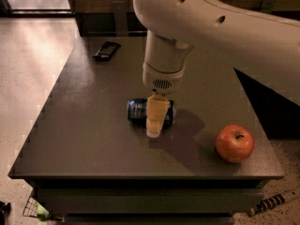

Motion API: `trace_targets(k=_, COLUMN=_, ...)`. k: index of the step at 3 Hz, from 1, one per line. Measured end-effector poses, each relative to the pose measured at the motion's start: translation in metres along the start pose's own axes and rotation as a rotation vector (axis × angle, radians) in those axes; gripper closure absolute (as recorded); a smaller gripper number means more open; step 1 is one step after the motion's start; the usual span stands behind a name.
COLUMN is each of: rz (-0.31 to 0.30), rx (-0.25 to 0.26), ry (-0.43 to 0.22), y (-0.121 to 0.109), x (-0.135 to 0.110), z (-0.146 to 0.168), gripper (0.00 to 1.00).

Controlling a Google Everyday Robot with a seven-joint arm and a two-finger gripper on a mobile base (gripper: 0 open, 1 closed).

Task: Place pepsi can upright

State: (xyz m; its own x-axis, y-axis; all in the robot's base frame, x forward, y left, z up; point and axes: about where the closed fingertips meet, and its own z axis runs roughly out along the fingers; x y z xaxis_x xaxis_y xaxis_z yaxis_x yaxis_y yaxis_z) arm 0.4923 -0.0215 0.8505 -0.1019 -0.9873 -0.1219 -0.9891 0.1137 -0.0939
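Status: task not done. The can (pixel 138 110) lies on its side on the table (pixel 93 139), long axis running left to right, with its dark blue wall and white print showing. Neither end rests on the table, so the upright placing is wholly outstanding.

The gripper (pixel 156 119) hangs straight down from the arm onto the can's middle and covers that part. Its tip reaches about table level on the can's near side. Contact looks likely, but you cannot tell from this view whether it has closed on the can or only stands about it. Treat the grasp as unconfirmed.

Remaining, in my judgement: secure the can, lift it clear, turn it so one end faces down, set it on the table and let go. None of these shows as complete.

Surroundings: an apple (pixel 235 143) sits right of the can and somewhat nearer the camera, well apart. A flat black object (pixel 106 50) lies far behind the can, to its left. Neither obstructs a turn made over the can's present spot.
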Motion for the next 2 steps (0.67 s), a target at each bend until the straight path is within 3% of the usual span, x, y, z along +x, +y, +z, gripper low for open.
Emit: trace_targets(k=2, rz=-0.005, rx=-0.005, ry=-0.062, y=0.0028, x=-0.0027, z=0.0052, gripper=0.61)
